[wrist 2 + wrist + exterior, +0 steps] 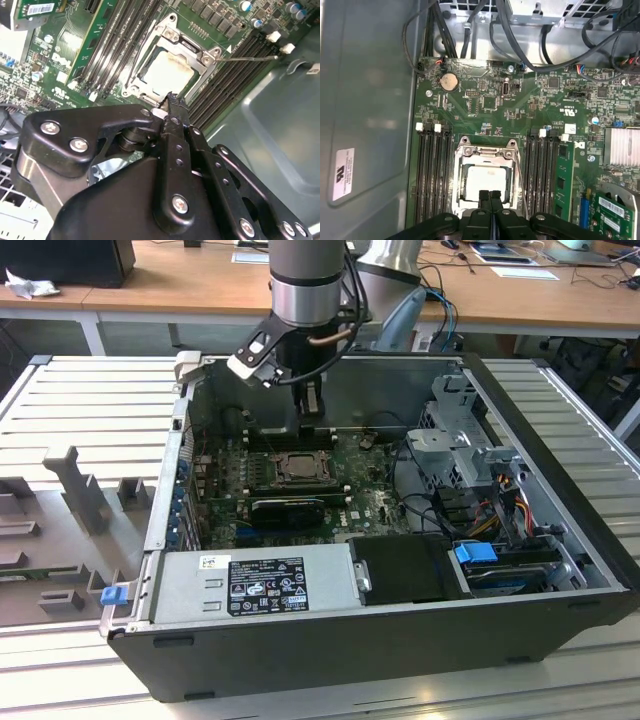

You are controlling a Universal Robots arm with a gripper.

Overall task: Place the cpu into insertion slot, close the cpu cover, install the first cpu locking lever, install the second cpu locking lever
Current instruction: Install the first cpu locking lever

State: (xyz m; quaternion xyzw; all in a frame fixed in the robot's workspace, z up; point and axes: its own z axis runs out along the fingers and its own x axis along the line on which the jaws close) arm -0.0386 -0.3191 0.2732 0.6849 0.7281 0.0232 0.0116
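Inside the open computer case (400,650) on the ribbed surface (90,400), the pincer (490,196) hangs just over the far edge of the insertion slot (458,197). It is clenched tip to tip, with nothing seen between the tips. The cpu (484,181) sits in the slot and the cpu cover (485,152) looks down around it. One locking lever (245,58) juts out free over the memory slots (235,85), so the step looks like lever work. To do it well: keep the tips on the wire, not on the chip top, then press down and swing it under its hook, clear of the memory slots. Labels: a white label on the power supply (265,585), a case-wall sticker (342,172) and a barcode sticker (40,9). Their print is too small to tell.
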